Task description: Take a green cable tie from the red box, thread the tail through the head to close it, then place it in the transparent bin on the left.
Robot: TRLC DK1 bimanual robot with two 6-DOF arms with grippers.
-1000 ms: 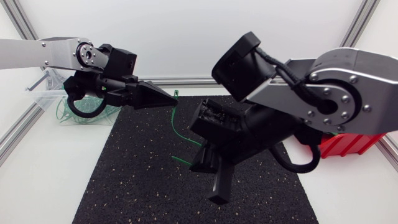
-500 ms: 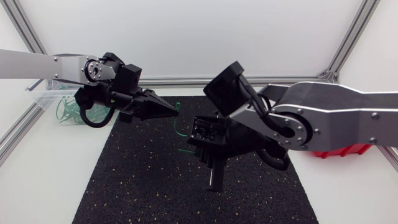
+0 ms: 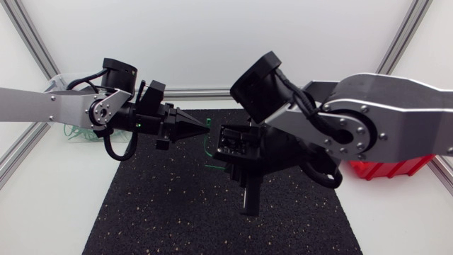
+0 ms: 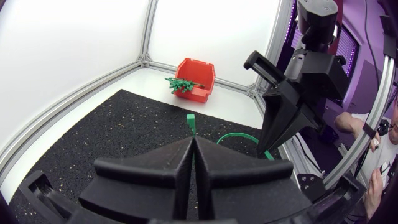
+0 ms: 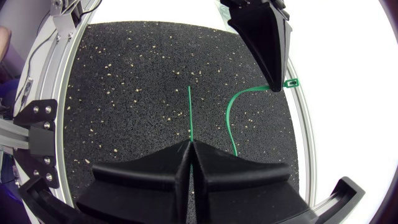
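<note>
One green cable tie [image 4: 191,122] over black speckled mat [image 3: 163,212]

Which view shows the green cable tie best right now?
Right wrist view: the green cable tie shows nearly whole, from straight tail through curved strap to head. Left wrist view shows only its head end and part of the strap; head view, just thin green slivers.

Left gripper [image 4: 193,140], right gripper [image 5: 189,144], that's two above one black mat [image 3: 156,212], plus one green cable tie [image 5: 227,118], and off the mat one red box [image 4: 199,93], one transparent bin [image 3: 62,79].
</note>
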